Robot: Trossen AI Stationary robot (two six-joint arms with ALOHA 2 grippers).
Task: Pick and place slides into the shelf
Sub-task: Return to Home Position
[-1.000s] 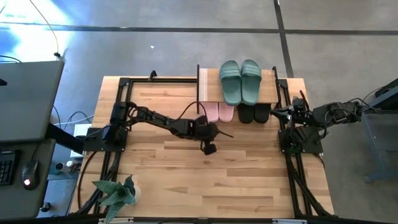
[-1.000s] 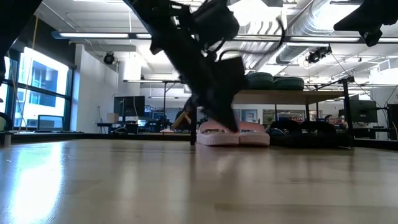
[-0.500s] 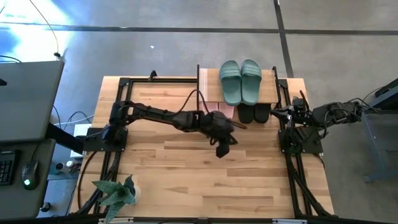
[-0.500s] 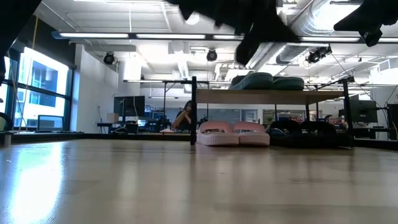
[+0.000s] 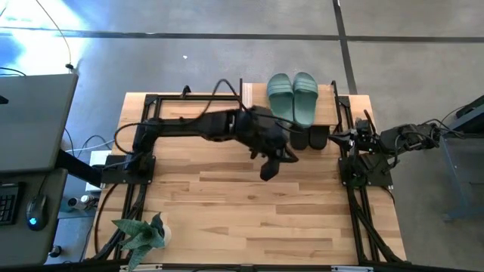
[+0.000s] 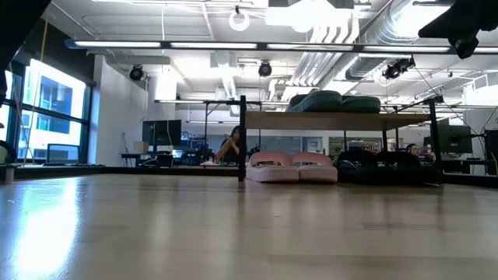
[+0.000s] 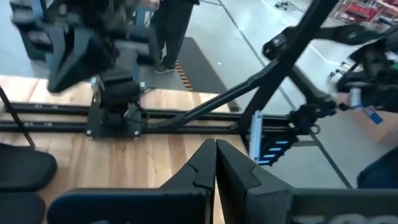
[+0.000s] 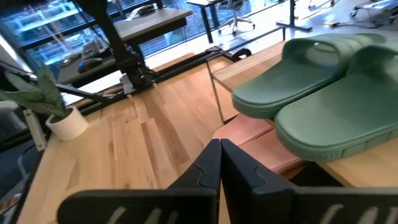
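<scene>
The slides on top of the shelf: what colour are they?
These slides are sage green, clearest in the high view.

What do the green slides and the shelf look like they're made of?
The green slides look like one-piece moulded foam or rubber: matte, with soft rounded edges. The shelf top board looks like light wood with visible grain and a white edge strip. Its uprights are thin and black, probably painted metal.
</scene>
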